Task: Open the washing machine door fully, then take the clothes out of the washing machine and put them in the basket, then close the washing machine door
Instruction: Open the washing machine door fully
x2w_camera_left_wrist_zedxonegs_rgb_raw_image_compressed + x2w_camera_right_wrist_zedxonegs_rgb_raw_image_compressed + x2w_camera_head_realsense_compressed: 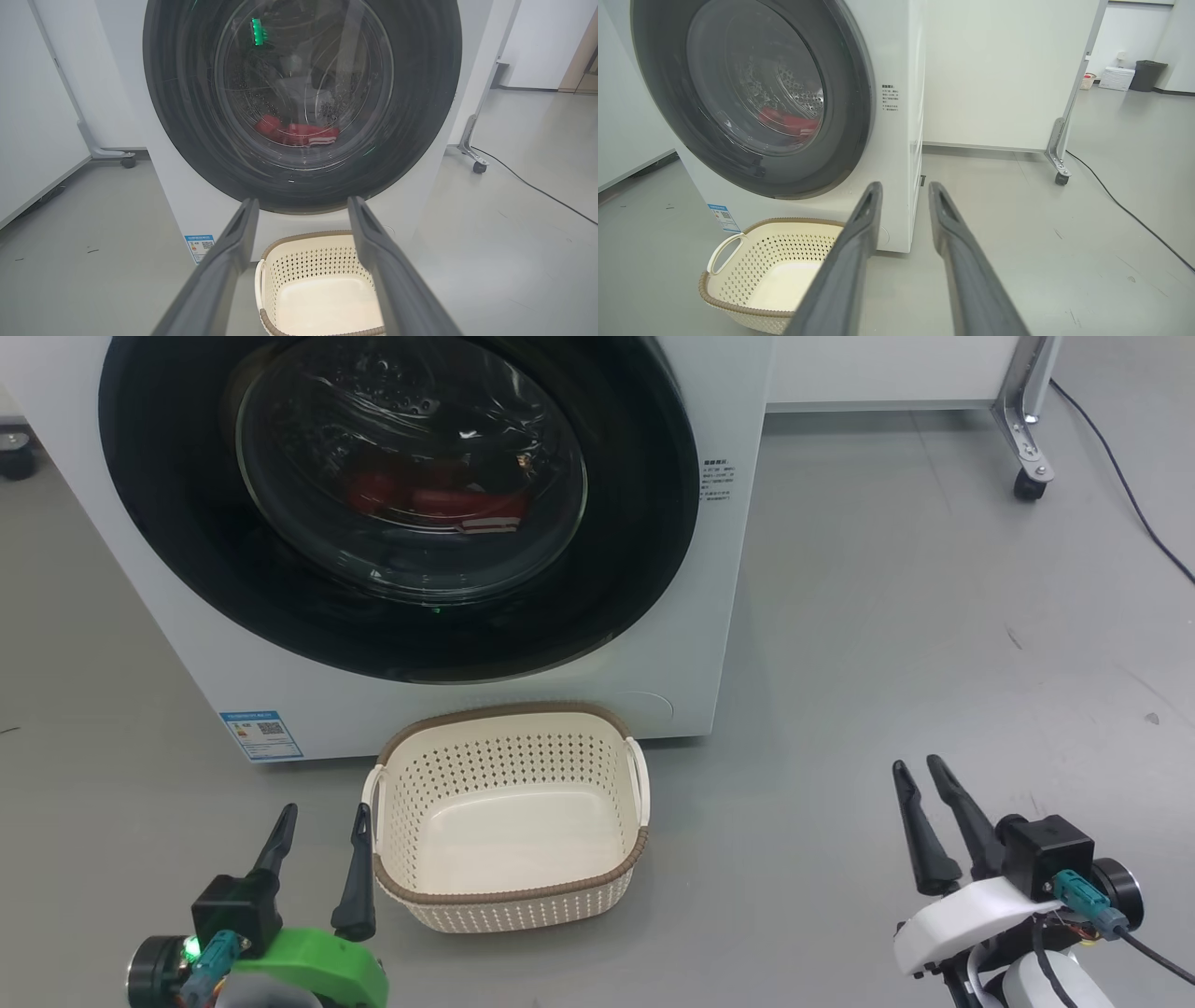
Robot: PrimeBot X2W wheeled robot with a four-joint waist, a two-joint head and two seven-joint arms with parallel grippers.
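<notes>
Basket (509, 765) on floor (887, 616), just in front of washing machine (233, 691), empty; cream, brown rim, 2 white handles. Clothes (439, 504) inside machine, low behind glass: red w/ white stripes. Door (635, 523) shut, glossy black rim. L gripper (324, 810) fingers wide apart, just beside basket. R gripper (916, 765) fingers apart, narrower gap, holding nothing, well to basket's right.

Basket (523, 913) on floor (887, 663) directly in front of washing machine (187, 653), below the washing machine door (644, 541), clothes (439, 504) inside low behind it; left gripper (324, 814) just left of basket, right gripper (915, 765) well to its right, wheeled frame (1025, 420) behind-right of machine.
</notes>
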